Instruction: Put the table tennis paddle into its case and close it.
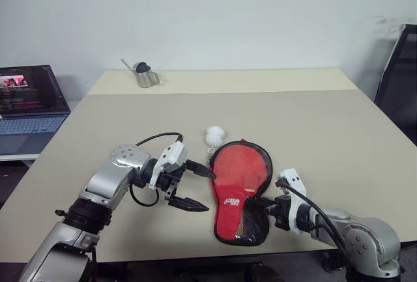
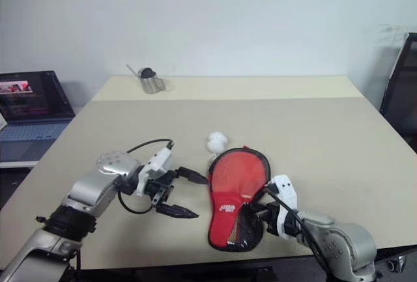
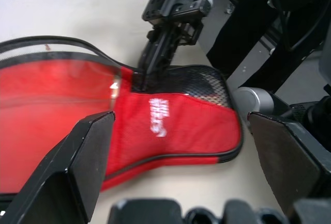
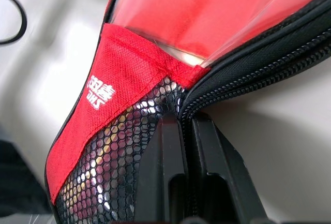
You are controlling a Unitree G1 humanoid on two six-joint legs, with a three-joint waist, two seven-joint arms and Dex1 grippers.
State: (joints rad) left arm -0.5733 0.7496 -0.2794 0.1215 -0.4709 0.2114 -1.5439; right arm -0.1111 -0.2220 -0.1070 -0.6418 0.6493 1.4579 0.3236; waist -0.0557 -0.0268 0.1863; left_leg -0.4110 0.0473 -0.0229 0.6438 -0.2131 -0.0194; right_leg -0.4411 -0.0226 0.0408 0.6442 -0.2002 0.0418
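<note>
The case [image 1: 240, 189] is lying red side up near the front edge of the table [image 1: 339, 139], its round end pointing away from the robot and its narrow mesh-pocket end toward it. Through the mesh, red and light stripes are showing faintly, likely the paddle [image 4: 111, 169] handle, though the rest of it cannot be made out. The right gripper [image 1: 266, 202] is sitting at the case's narrow end on its right side, its fingers [image 4: 207, 182] pressed together and pinching the zipper edge of the case. The left gripper [image 1: 193, 186] is hovering just beside the case's left edge, not touching it, its fingers [image 3: 77, 162] spread wide and pointing toward the case. A small white ball [image 1: 214, 135] is resting on the table just beyond the case's round end. A metal watering can [image 1: 144, 74] is standing near the far edge of the table. An open laptop [image 1: 29, 103] is sitting to the left of the table.
</note>
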